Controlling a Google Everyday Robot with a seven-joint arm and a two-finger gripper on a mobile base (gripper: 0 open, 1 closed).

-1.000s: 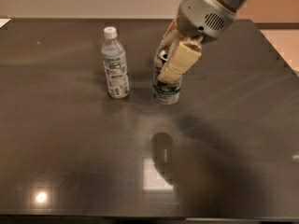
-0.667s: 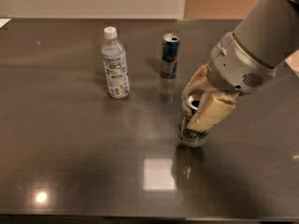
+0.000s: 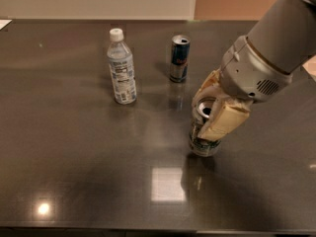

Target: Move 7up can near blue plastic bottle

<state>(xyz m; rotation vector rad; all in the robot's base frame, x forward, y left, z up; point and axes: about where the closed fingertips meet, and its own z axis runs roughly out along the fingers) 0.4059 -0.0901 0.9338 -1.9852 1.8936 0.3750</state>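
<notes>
The end effector [image 3: 211, 113] has its fingers [image 3: 224, 123] opening round the 7up can [image 3: 202, 143], low over the dark surface [image 3: 74, 172], well right of and nearer than the blue plastic bottle [image 3: 121, 68]. A quick swing could tip the can; overshoot could topple the bottle. A slim blue-and-silver can [image 3: 179, 58] stands right of the bottle, crowding that side.

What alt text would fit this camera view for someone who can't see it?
A robot gripper has its cream fingers opening on either side of an upright 7up can, right of centre on a dark glossy table. Farther back stand a blue plastic bottle and a slim blue-and-silver can, both apart from it.
</notes>
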